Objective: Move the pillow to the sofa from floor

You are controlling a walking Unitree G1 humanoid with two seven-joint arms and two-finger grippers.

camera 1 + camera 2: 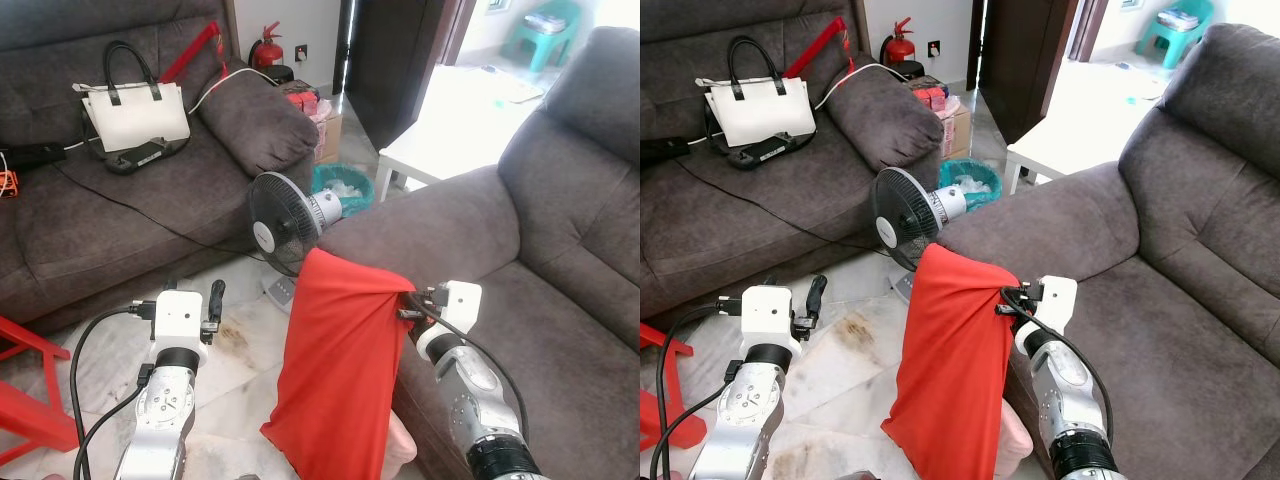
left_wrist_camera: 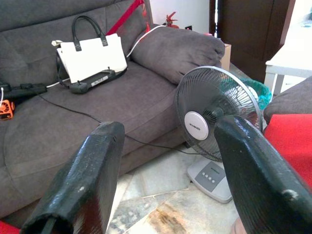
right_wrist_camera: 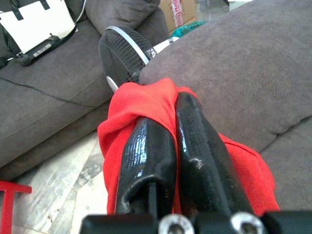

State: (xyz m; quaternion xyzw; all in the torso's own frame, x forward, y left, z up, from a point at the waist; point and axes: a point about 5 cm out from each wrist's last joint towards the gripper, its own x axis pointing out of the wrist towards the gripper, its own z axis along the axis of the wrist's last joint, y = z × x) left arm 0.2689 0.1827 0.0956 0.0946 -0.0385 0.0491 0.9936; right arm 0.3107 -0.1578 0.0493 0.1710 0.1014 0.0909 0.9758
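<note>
A red pillow [image 1: 340,370] hangs limp above the floor, against the front of the right sofa's armrest [image 1: 430,225]. My right gripper [image 1: 406,299] is shut on the pillow's top corner; in the right wrist view the two black fingers [image 3: 146,161] pinch the red fabric [image 3: 141,100] between them. The grey sofa seat [image 1: 570,330] lies just to the right of the pillow. My left gripper [image 1: 195,293] stands open over the marble floor to the left, holding nothing, its fingers [image 2: 97,170] spread wide towards the fan [image 2: 214,114].
A standing fan [image 1: 285,220] sits on the floor just behind the pillow. A second grey sofa [image 1: 120,220] at the left holds a white handbag [image 1: 135,115] and cables. A teal bin [image 1: 345,185], white table [image 1: 450,120] and red stool [image 1: 25,400] are nearby.
</note>
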